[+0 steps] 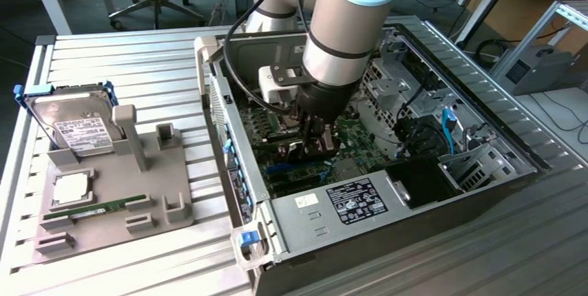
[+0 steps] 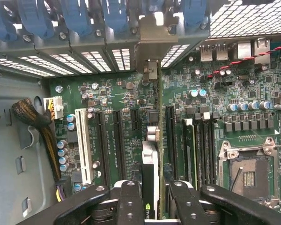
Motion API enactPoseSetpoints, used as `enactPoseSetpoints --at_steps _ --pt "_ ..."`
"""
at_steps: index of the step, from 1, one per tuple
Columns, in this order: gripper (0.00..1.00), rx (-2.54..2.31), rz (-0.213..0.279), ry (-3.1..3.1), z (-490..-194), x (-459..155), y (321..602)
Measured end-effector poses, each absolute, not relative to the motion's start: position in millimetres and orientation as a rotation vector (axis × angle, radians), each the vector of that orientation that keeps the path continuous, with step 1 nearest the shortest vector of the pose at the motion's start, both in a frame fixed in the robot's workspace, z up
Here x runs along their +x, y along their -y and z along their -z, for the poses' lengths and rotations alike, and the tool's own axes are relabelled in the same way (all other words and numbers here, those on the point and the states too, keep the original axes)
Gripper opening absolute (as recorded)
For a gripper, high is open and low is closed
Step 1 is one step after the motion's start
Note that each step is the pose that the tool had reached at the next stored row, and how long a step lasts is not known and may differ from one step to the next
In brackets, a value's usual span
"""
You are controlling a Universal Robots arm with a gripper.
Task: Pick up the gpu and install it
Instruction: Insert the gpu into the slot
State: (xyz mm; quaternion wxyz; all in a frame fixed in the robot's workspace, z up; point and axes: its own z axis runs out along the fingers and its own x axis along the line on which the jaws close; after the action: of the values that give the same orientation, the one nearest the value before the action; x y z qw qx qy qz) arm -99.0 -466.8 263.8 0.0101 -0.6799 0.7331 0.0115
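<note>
One gpu (image 2: 150,164), edge-on, and our gripper's (image 2: 152,208) jaws are clamped on its upper edge over the motherboard (image 2: 117,93) inside the case (image 1: 239,158). We reckon it's light, stiff and fragile, best held by its edges. The tray (image 1: 110,199) carries the hard drive (image 1: 78,127) and RAM stick (image 1: 96,208).

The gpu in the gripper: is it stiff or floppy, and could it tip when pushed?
Probably stiff: the gpu stands straight, edge-on, clamped in the gripper. Being thin, it may tilt sideways if pushed off-line. The grey bracket at its far end likely makes that end heavier.
</note>
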Motion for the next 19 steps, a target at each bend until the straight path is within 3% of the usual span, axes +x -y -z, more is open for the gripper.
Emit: enactPoseSetpoints --at_steps 9,13,19 --pt "0.27 -2.119 -0.044 -2.285 -264.0 -99.0 466.9" --pt "0.27 -2.103 -0.083 -2.267 -264.0 -99.1 466.9" --pt "0.27 -2.119 -0.087 -2.249 -262.7 -99.1 467.0"
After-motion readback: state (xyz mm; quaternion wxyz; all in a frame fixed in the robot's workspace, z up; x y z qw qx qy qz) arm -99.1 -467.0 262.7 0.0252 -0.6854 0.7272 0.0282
